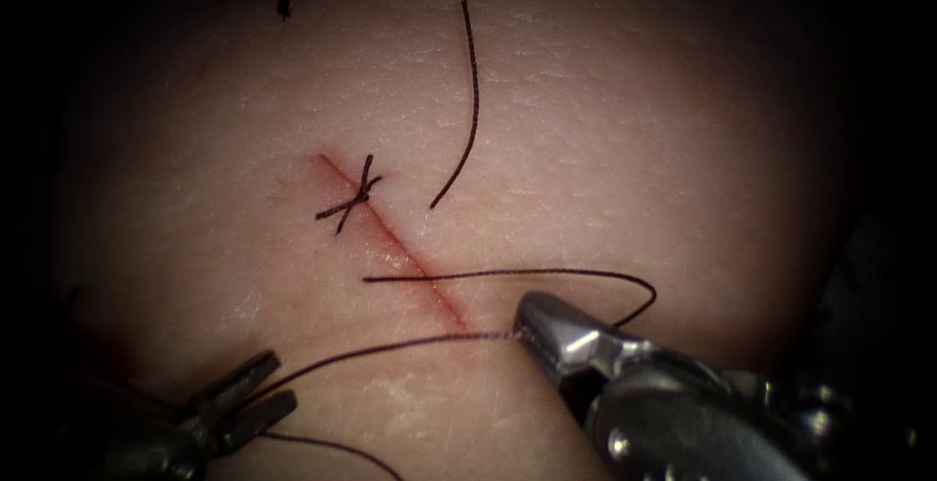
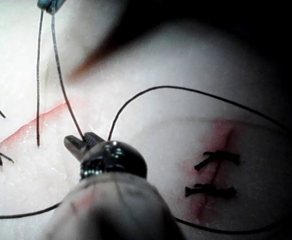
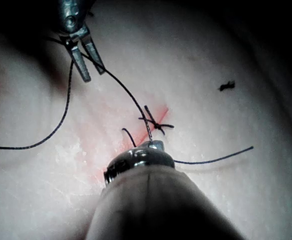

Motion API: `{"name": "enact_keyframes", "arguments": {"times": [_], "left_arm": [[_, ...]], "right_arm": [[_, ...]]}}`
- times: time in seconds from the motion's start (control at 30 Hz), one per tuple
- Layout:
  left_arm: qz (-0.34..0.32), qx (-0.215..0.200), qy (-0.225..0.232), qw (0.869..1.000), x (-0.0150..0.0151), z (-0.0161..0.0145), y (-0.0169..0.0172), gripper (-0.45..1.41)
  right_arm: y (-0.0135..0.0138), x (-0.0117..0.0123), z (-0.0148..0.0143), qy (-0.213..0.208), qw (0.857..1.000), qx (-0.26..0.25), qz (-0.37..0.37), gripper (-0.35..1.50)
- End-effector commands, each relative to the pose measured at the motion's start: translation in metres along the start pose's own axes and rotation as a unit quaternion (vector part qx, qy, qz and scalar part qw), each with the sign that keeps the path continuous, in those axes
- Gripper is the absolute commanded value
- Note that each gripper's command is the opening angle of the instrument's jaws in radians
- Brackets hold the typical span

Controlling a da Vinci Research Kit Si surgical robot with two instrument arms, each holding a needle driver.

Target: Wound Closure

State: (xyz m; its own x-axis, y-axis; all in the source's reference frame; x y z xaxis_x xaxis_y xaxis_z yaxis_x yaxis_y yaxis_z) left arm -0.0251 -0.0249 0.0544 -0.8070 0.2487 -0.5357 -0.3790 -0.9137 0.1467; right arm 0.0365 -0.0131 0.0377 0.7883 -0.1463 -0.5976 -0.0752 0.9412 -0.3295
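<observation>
The cut [image 1: 390,237] runs diagonally across the tissue [image 1: 605,149], with one tied knot [image 1: 356,196] near its upper end. My right tool [image 1: 522,313] sits just right of the cut's lower end, jaws shut on the thread [image 1: 390,347] at their tip. That strand stretches leftward past the cut's lower end to my left tool [image 1: 283,379], whose jaws stand open with the strand lying between them. A second strand [image 1: 547,271] crosses the cut, its tail ending on the left side, and loops back behind the right tool. The right wrist view shows the left tool [image 3: 93,75] open around the thread.
A loose curved piece of thread [image 1: 471,100] lies on the tissue right of the knot. A small dark thread scrap [image 1: 284,0] sits far up on the left. The left wrist view shows two finished stitches [image 2: 216,159] on another cut.
</observation>
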Motion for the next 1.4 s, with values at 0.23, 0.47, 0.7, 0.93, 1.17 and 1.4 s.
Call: {"name": "enact_keyframes", "arguments": {"times": [0.23, 0.47, 0.7, 0.93, 1.17, 1.4], "left_arm": [[-0.008, -0.004, -0.009, 1.000, -0.0026, 0.0000, 0.0005, 0.12], [-0.008, -0.004, -0.009, 1.000, -0.0033, 0.0002, 0.0004, 0.19], [-0.016, -0.005, -0.010, 1.000, -0.0030, -0.0001, 0.0003, -0.45], [-0.027, -0.001, 0.000, 1.000, -0.0028, -0.0009, -0.0018, -0.45], [0.000, 0.031, 0.034, 0.999, -0.0051, -0.0032, -0.0044, -0.45], [0.036, 0.045, 0.033, 0.998, -0.0077, -0.0045, -0.0053, -0.45]], "right_arm": [[-0.0001, -0.0003, 0.0002, -0.002, 1.000, -0.003, 0.001, -0.35], [0.0000, -0.0003, 0.0002, -0.003, 1.000, -0.004, 0.002, -0.35], [-0.0004, 0.0002, 0.0001, -0.003, 1.000, -0.005, 0.002, -0.35], [-0.0009, 0.0016, -0.0004, 0.023, 0.999, 0.008, 0.029, 0.44], [-0.0016, 0.0033, -0.0015, 0.049, 0.990, 0.076, 0.111, 1.46], [-0.0003, 0.0047, -0.0036, 0.103, 0.975, 0.132, 0.147, 1.46]]}}
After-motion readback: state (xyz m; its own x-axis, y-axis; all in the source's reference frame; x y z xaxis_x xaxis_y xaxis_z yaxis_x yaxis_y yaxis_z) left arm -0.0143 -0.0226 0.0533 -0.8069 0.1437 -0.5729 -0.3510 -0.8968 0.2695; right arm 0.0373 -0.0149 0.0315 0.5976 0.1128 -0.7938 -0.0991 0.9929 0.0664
